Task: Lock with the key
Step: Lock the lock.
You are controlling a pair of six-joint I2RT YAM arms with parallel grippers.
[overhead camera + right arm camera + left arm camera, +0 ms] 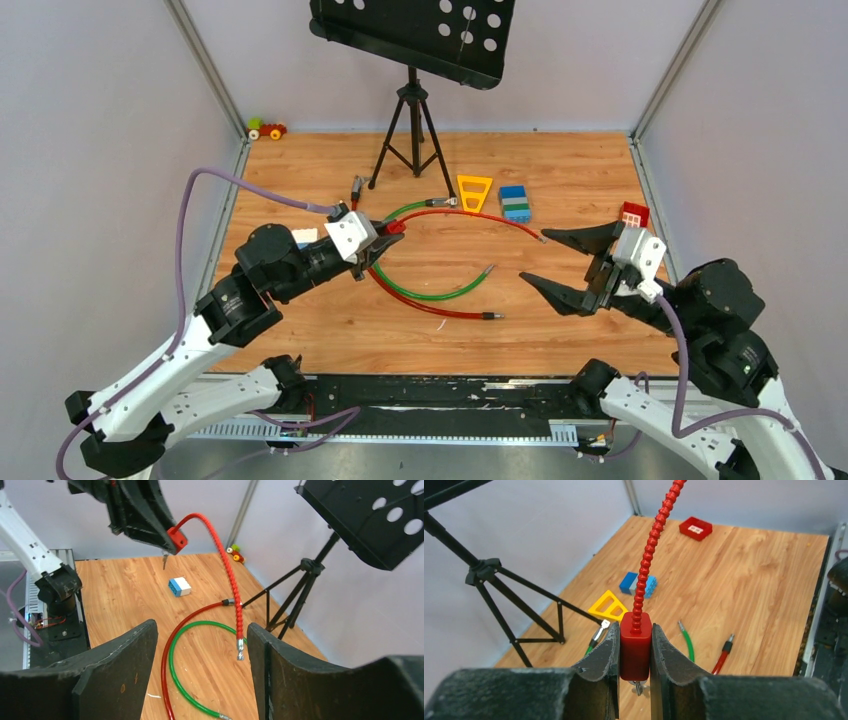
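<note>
Two arms reach up from the bottom of the top view. My left gripper point(380, 238) sits left of centre with its fingers clamped on the small red padlock point(394, 228), and my right gripper point(537, 258) hangs right of centre, fingers spread wide with nothing between them. A red cable point(440, 312) and a green cable point(440, 297) curve across the wooden table point(300, 330) between the two. A yellow triangle point(474, 190) and a blue-and-green block point(516, 203) lie above them, and a music stand point(412, 120) is at the top. From the left wrist, both fingers point(599, 660) press the padlock's sides at lower centre. The key point(639, 687) pokes out of its underside, between the fingers, and a red ribbed cable point(649, 555) rises from its top to the upper edge. From the right wrist, my own fingers stand well apart along the bottom. The padlock hangs in the left gripper at upper left, above the table, with the key pointing down beneath it. The ribbed cable arcs down from it to a loose metal end near centre.
</note>
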